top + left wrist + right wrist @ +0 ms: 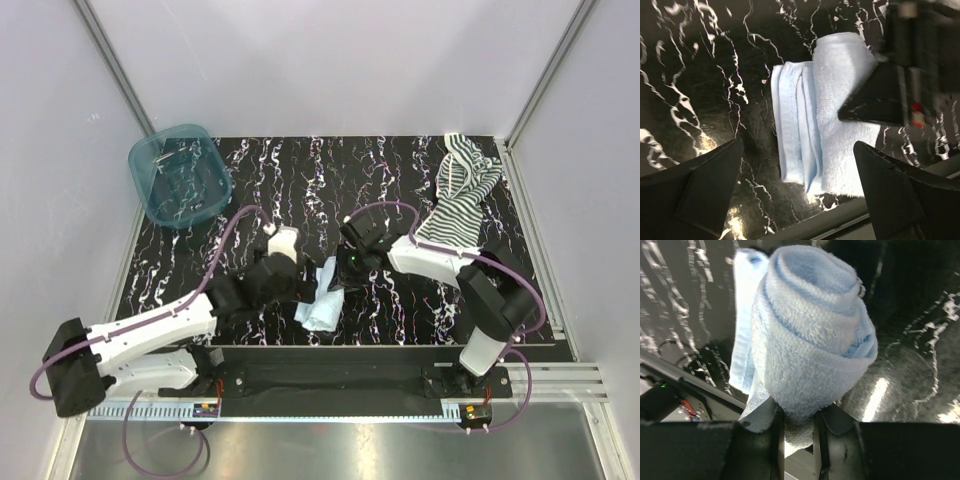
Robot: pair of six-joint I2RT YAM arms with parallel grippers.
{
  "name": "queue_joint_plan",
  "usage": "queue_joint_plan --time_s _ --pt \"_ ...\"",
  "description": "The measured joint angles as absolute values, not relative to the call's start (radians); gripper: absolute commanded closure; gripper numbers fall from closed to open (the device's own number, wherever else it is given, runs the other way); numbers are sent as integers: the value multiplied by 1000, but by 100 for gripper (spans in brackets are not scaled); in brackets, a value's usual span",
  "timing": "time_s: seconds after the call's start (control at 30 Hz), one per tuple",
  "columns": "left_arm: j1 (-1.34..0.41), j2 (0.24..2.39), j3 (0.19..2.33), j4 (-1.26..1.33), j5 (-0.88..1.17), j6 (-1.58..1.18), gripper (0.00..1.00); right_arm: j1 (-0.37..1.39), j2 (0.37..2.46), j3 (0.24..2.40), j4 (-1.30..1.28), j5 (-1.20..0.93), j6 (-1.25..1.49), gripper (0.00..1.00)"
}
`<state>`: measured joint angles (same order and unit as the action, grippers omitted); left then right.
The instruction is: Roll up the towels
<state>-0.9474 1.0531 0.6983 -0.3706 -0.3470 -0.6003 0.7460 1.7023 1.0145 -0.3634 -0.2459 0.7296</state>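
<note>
Black marbled table (250, 170) holds two towels: striped towel (460, 195) heaped, blue towel (322, 310) pinched in right jaws, left jaws wide, empty.

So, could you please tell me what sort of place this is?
Probably a lab robot cell, not a home: plain white walls in metal framing, a left arm and right arm bolted to a rail by a marbled black table, and props: a blue towel, a striped towel, a bin.
</note>
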Motion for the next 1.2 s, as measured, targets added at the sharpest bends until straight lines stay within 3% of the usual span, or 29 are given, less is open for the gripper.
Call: queue_joint_plan --time_s 0.2,0.47,0.9,1.03,1.13,1.2 --pt "-1219 1082 808 -443 -657 -556 2 747 1759 1120 -532 -218 697 94" --pt "-1510 1340 940 -466 -885 -554 1 759 1820 1215 -647 -200 661 94" --pt "-1456 1575 890 -376 -829 -603 1 776 1827 1230 -704 -203 648 93" --pt "-1432 1592 834 -332 -779 -623 2 779 1829 1230 -704 -206 648 87" --pt "-1432 1592 814 -304 -756 -642 12 779 1832 1234 -708 -213 648 79" --pt "-1431 1592 801 -283 -739 -656 35 779 1834 1239 -713 -215 646 74"
